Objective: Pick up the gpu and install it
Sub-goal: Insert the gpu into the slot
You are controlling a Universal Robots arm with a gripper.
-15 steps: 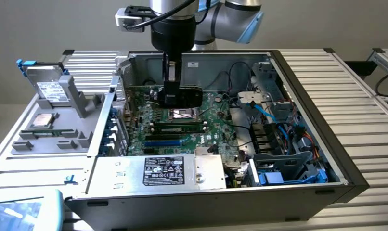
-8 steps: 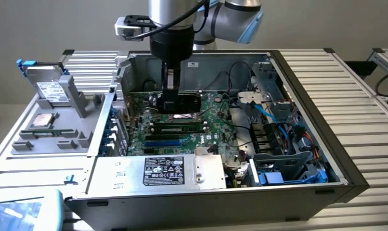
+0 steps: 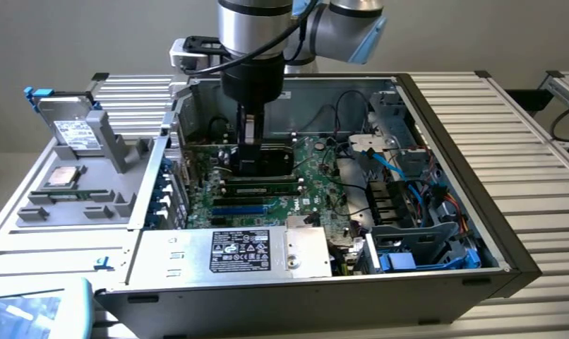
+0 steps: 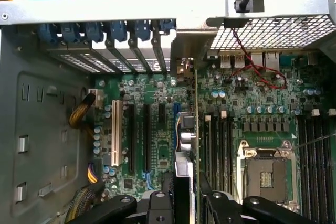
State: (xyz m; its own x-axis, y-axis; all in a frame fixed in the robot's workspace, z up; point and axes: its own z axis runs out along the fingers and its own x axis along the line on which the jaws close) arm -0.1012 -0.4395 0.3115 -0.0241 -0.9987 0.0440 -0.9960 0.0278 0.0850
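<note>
1. The tool (image 3: 250, 145) reaches down into the open case (image 3: 294, 296) and is clamped on the gpu (image 3: 270, 161).
2. In the wrist view the gpu (image 4: 185, 129) shows edge-on, upright over the motherboard (image 4: 157, 85), gripped between 2 black fingers (image 4: 157, 203).
3. Its silver bracket (image 4: 184, 66) sits against the rear slot openings, beside the row of blue clips (image 4: 94, 30).
4. The card runs along the blue slot (image 4: 174, 127), between the black slots (image 4: 140, 135) and the CPU socket (image 4: 262, 174). Whether it is seated, I cannot tell.
5. On the exterior view's left, a grey drive (image 3: 78, 131) stands in a tray (image 3: 87, 201) beside the case.
6. The case rests on a ribbed tabletop (image 3: 529, 120).
</note>
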